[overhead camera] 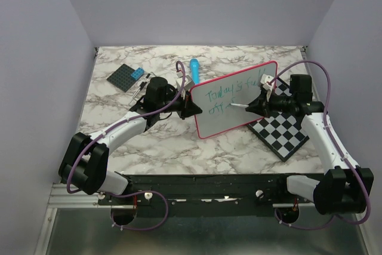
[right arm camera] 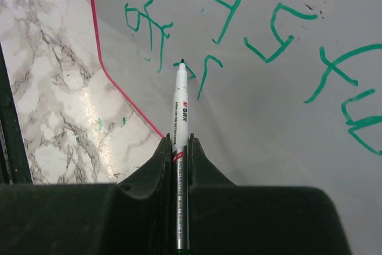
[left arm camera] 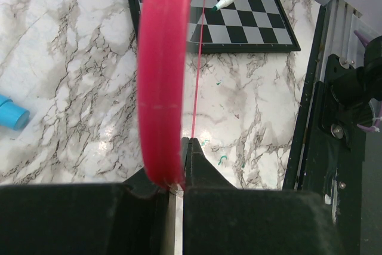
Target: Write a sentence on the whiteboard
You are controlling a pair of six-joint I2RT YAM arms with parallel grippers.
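Whiteboard (overhead camera: 218, 122) is held tilted in the air, partly over the chessboard (overhead camera: 282, 134), its pink rim pinched in the left gripper (overhead camera: 192, 107). Light, stiff and slick, it is probably best held by that rim. Right gripper (overhead camera: 253, 107) clamps a marker (overhead camera: 237, 106), tip near the green sentence (overhead camera: 230, 92).

One whiteboard (overhead camera: 227, 125), two lines of green writing (overhead camera: 230, 92) on its face, one marker (overhead camera: 239, 106) before it, one chessboard (overhead camera: 283, 132) to its right, one blue cylinder (overhead camera: 194, 70) behind it, one dark gridded plate (overhead camera: 125, 77) far to its left, two arms, two grippers, left gripper (overhead camera: 192, 107) at its left rim, right gripper (overhead camera: 253, 106) at its face
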